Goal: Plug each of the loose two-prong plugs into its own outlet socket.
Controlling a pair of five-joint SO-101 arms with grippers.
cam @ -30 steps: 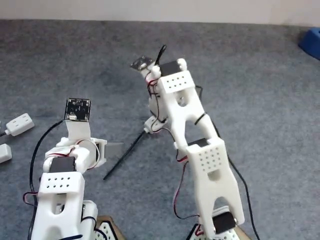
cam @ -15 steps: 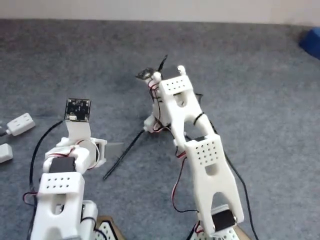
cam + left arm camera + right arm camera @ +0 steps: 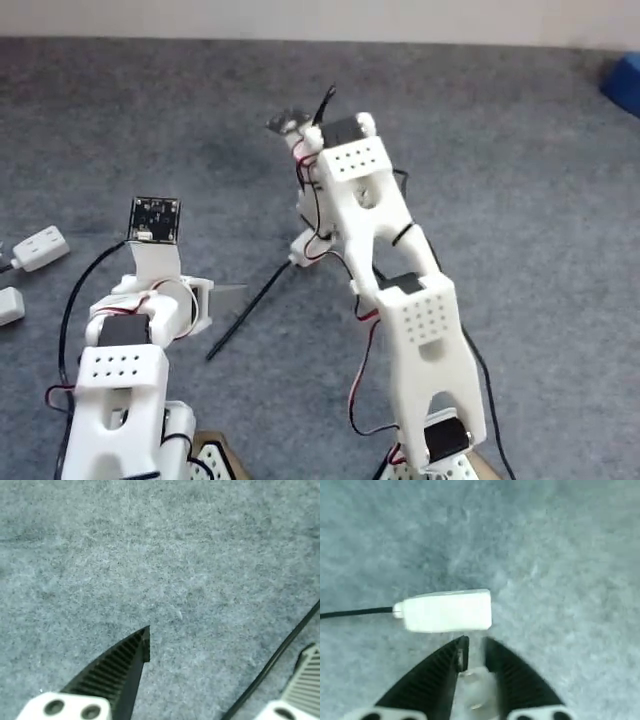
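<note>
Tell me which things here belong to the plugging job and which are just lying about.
For the job:
- corded white block, just ahead of the right claw
- small white piece held in that claw, probably a plug
- black cable
- larger white block and smaller white block at the left edge

Lying about:
- blue object at the far right edge

White perforated arms (image 3: 415, 320), black ribbed jaws

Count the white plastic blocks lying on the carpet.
3. Two blocks lie at the high view's left edge, one farther back than the other. A third lies just beyond the right gripper. More may hide under the arms.
</note>
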